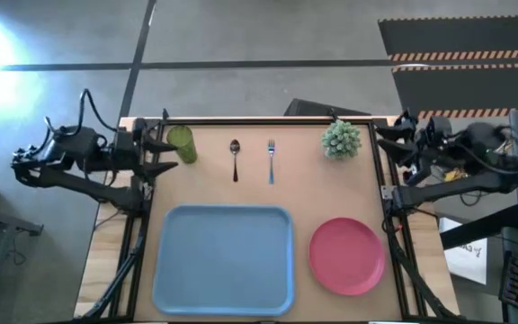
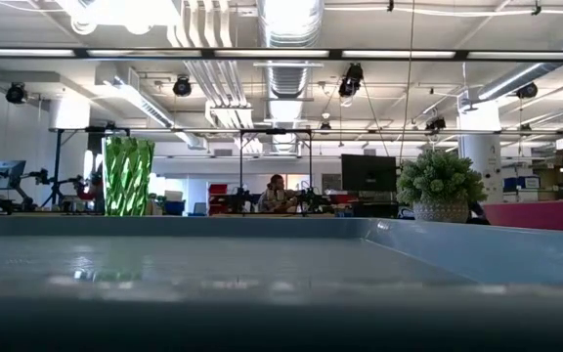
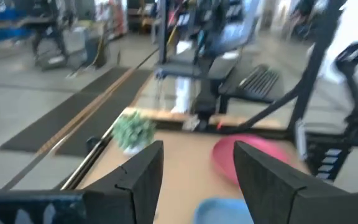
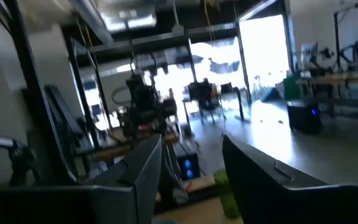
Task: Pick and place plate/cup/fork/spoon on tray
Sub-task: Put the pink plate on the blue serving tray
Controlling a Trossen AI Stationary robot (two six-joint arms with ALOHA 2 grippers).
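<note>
Nearest the camera at table height, the light-blue tray fills the low view with its raised rim and lies bare, nothing on it. From above it sits at the near middle of the wooden table, and just to its right the pink-red plate lies flat on the wood, close to the tray but apart from it. Farther back, a row of things runs along the far edge: the translucent green cup at the left, upright; then the spoon and the fork lying side by side, handles toward the tray, a little apart from each other; then the spiky potted plant at the right. The left gripper is at the far left edge of the table, well above the table top, its fingers spread with only air between them. The right gripper is moving off the far right edge, near the plant, its fingers likewise parted and empty. None of the four pieces is on the tray, so the task looks to be at its very start. The cup seems the likely first pick for the left arm: it would have to bring its fingers around the tumbler and grip it gently.
</note>
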